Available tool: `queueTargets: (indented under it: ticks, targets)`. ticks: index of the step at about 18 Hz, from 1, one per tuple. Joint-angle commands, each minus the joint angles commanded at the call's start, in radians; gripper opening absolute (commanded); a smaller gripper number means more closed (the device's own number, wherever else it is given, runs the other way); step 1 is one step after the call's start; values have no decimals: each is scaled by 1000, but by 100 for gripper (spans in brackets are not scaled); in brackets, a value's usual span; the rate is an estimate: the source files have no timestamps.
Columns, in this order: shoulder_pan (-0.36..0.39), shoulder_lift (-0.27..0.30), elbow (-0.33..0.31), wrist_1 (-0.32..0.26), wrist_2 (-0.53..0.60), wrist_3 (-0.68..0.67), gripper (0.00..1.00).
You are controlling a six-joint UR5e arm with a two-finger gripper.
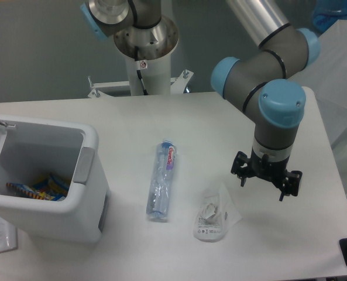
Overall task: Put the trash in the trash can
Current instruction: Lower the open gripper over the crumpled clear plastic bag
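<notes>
Two pieces of trash: both lie loose on the white table [132,114], neither touched by the arm.
Bottle: the long clear plastic bottle [161,181] lies flat near the middle of the table, its long axis running roughly 12 to 6 o'clock, red-and-blue label toward the 12 o'clock end.
Wrapper: the small clear wrapper [213,215] with white print lies crumpled just at the bottle's 4 o'clock side — near it but apart.
Trash can: the boxy white trash can [50,187] stands at the table's 8 o'clock corner, well to the 9 o'clock side of the bottle; its lid is swung up and back at the left edge, its grey panel faces the bottle, and colourful packets show at its bottom.
Gripper: the gripper [265,182] points down over the table at the wrapper's 2 o'clock, near it but clear of it.
Fingers: the two dark fingers [241,173] stand spread apart — nothing is between them and nothing is held.
Arm: the grey arm with light-blue joint caps reaches in from the 1 o'clock direction; its base column stands at 12 o'clock beyond the table.
</notes>
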Motion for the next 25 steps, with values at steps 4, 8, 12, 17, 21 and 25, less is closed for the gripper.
queueTargets:
  ticks: [4, 8, 12, 17, 21, 25]
  targets:
    - [-15, -6, -5, 0, 6, -18, 100]
    - [-37, -18, -14, 6, 6, -142, 100]
    - [-51, -32, -54, 73, 23, -226, 100]
    - [-72, -57, -126, 164, 35, -235, 100]
    - [-97, -86, -167, 173, 86, -230, 100]
    - [-104, -107, -150, 178, 94, -207, 99]
